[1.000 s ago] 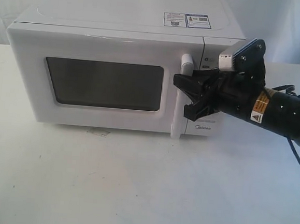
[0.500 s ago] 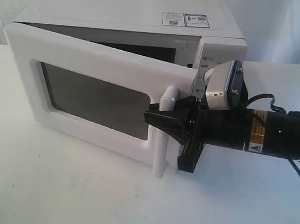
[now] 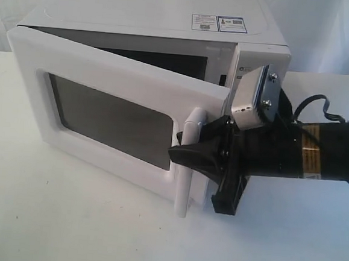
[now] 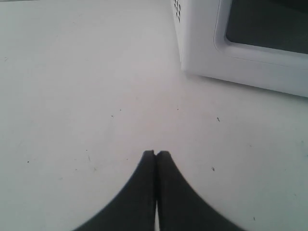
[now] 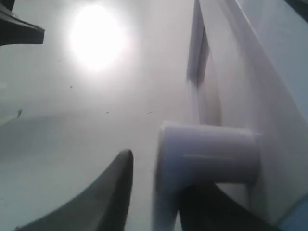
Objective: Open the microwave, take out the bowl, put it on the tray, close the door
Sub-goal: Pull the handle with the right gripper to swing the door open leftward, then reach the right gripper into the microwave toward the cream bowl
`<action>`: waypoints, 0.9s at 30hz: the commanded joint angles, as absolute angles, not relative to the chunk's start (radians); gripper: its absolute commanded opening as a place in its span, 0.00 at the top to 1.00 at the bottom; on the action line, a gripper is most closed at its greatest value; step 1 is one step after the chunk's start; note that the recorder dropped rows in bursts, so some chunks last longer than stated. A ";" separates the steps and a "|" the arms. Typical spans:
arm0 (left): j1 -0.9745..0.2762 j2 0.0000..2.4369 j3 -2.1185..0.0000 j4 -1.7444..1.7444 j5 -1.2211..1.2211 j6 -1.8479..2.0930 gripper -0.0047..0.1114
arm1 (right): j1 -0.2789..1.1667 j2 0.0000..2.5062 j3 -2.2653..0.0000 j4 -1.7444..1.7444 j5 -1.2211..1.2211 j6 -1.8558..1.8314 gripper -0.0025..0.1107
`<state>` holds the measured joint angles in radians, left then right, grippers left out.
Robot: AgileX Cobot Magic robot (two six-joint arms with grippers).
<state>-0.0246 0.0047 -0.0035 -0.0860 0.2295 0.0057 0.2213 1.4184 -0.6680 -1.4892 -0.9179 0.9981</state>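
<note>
Now | right tool [image 3: 198, 176] parted astride door handle [image 3: 183, 192] | left tool [image 4: 155, 155] closed, empty | microwave cavity [image 3: 162, 62] dark, unreadable

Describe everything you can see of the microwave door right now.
The door is a white, plastic-looking panel with a dark rounded window and a tall white bar handle. It stands partly open, hinged at its left, handle edge angled outward over the table. The right gripper straddles the handle: one finger behind it, the other clear in front.
</note>
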 commanded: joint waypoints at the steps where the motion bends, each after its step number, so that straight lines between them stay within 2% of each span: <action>1: -0.021 0.000 0.000 -0.096 0.233 0.000 0.96 | 0.238 1.264 -0.674 -1.699 -1.151 1.286 0.63; 6: -0.021 0.000 0.000 -0.096 0.233 0.000 0.96 | 0.238 1.101 -0.674 -1.744 -1.093 1.530 0.63; 12: -0.021 0.000 0.000 -0.096 0.233 0.000 0.96 | 0.238 0.999 -0.674 -1.744 -1.042 1.583 0.63; 20: -0.021 0.000 0.000 -0.096 0.233 0.000 0.96 | 0.244 1.073 -0.674 -1.716 -1.034 1.593 0.63; 27: -0.021 0.000 0.000 -0.096 0.233 0.000 0.96 | 0.345 1.223 -0.674 -1.713 -0.919 1.563 0.63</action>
<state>-0.0226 0.0047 -0.0035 -0.0853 0.2295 0.0057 0.3025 1.1742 -0.6680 -1.7302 -0.9818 1.5793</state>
